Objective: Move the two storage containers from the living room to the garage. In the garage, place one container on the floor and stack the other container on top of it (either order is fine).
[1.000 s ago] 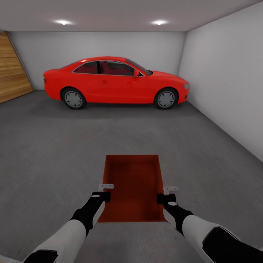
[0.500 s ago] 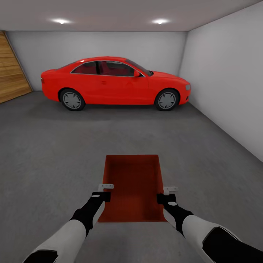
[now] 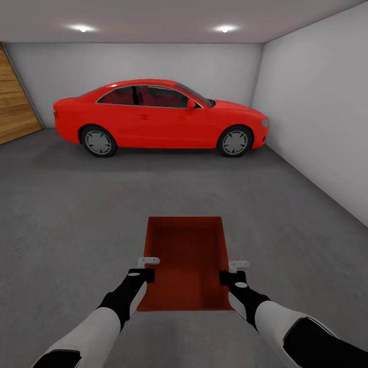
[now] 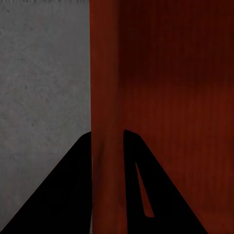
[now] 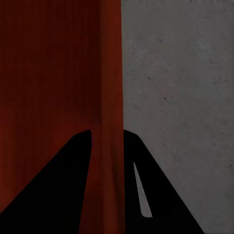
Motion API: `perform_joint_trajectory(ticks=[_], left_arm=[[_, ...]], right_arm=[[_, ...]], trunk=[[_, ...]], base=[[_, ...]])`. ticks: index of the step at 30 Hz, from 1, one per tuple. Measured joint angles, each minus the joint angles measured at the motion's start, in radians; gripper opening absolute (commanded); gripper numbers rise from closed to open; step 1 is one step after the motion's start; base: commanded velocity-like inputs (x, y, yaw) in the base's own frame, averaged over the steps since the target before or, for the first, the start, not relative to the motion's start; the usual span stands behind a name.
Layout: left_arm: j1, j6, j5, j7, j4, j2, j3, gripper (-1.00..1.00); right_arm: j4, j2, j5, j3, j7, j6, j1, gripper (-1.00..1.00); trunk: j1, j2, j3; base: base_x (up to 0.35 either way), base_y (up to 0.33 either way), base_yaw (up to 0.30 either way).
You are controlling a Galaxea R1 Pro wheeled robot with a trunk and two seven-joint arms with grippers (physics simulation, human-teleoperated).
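1 storage container (image 3: 186, 260), orange-red, open top, held level above the garage floor (image 3: 76, 214) betw. 2 end effectors. Left end effector (image 3: 148, 268) pinches the container's left wall; wrist cam shows 2 dark fingers (image 4: 73, 185) w/ the thin wall betw. them. Right end effector (image 3: 234, 272) grips the right wall same way, fingers (image 5: 161, 195) either side of it. 1 red car (image 3: 158, 117) parked side-on near the back wall, well apart from the container. 2 ceiling lights (image 3: 82, 28) on. Wood-plank panel (image 3: 15, 107) at far left.
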Motion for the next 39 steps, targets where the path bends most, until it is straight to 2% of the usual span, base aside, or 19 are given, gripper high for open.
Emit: perform_joint_trajectory(ticks=[39], left_arm=[[0.000, 0.001, 0.000, 0.000, -0.001, 0.000, 0.000, -1.00]], right_arm=[[0.000, 0.000, 0.000, 0.000, 0.000, 0.000, 0.000, -1.00]], trunk=[[0.000, 0.000, 0.000]], base=[[0.323, 0.000, 0.000]])
